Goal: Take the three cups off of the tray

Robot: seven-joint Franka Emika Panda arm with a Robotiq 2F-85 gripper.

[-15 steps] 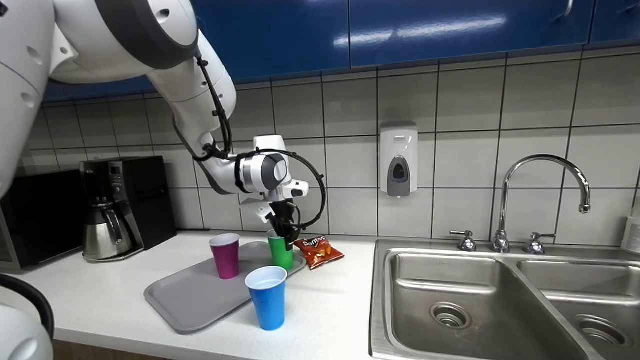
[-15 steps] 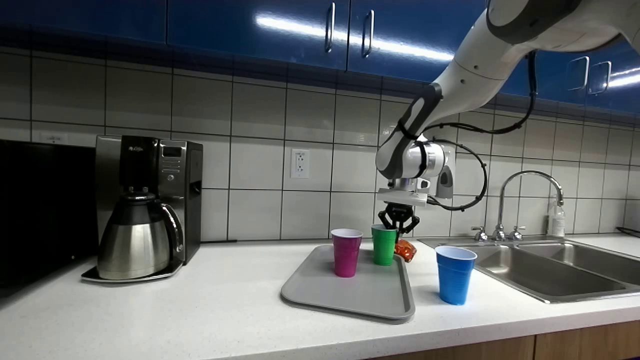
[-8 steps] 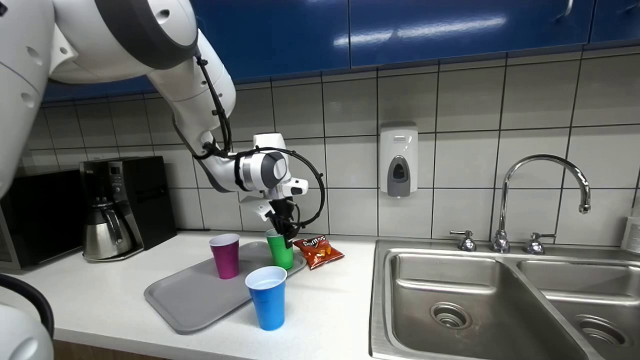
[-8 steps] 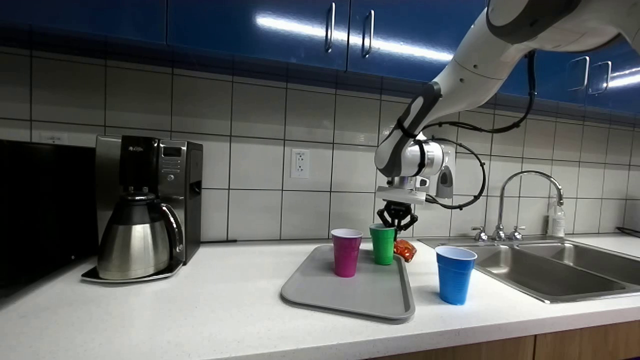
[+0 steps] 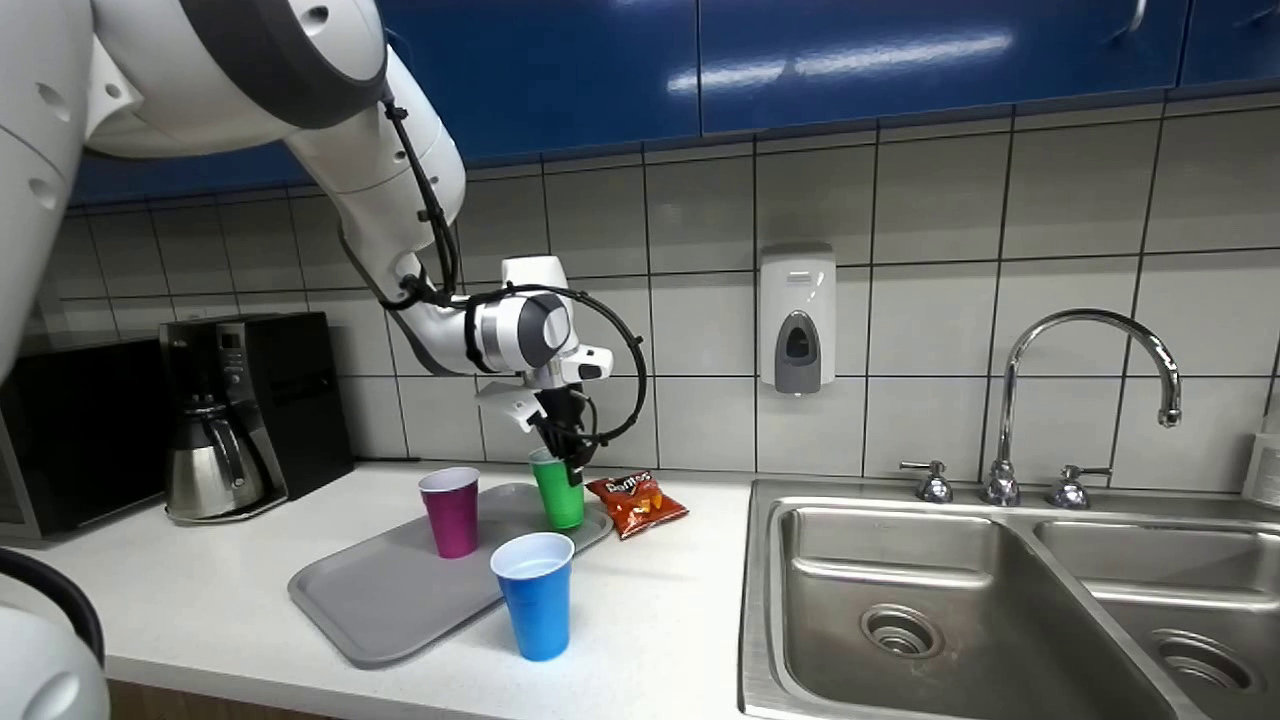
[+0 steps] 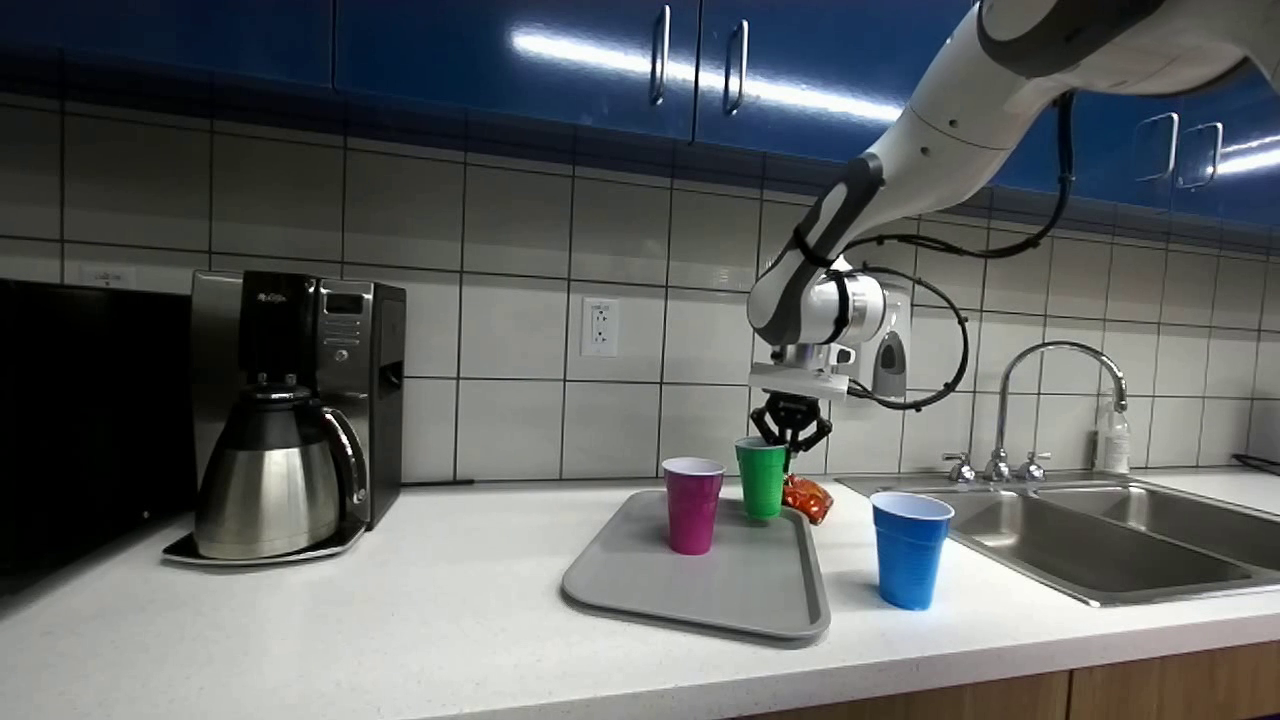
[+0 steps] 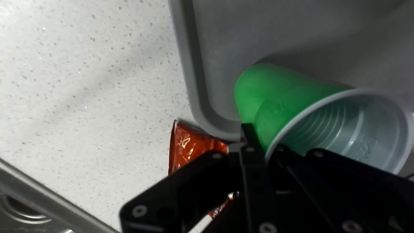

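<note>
My gripper [image 6: 787,458] is shut on the wall of the green cup [image 6: 762,482]. In the wrist view one of the fingers [image 7: 249,137] lies outside the cup and the opposite one reaches inside its rim; their tips are partly hidden. The green cup hangs slightly tilted just above the far end of the grey tray [image 6: 690,605]. Nearer the tray's middle, the purple cup [image 6: 692,508] stands upright on it. The blue cup [image 6: 910,550] is upright on the white counter, off the tray, as both exterior views show.
A red chip bag [image 5: 637,503] lies against the tray's far corner, close under my gripper. The steel sink [image 5: 765,600] with its faucet [image 5: 1010,400] is to the side. A coffee maker with a steel pot [image 6: 275,480] stands at the opposite end, and the tiled wall rises close behind.
The gripper and green cup have risen a little together, shifting slightly toward the coffee maker side and tilting a bit. The purple and blue cups, tray and bag have stayed put.
</note>
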